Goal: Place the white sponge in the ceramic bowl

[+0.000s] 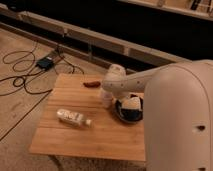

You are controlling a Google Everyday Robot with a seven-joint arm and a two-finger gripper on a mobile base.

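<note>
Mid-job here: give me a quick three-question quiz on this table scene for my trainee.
1. True or false: the bottle stands upright.
2. What holds the white pad? A) the robot's hand B) the bare table C) the floor
3. Fill in: the gripper is just ___ of the bowl in the picture.

Key: 1. False, it lies on its side. 2. A; the white pad is part of the robot's hand, above the dark bowl. 3. Left; the arm hides part of it.
</note>
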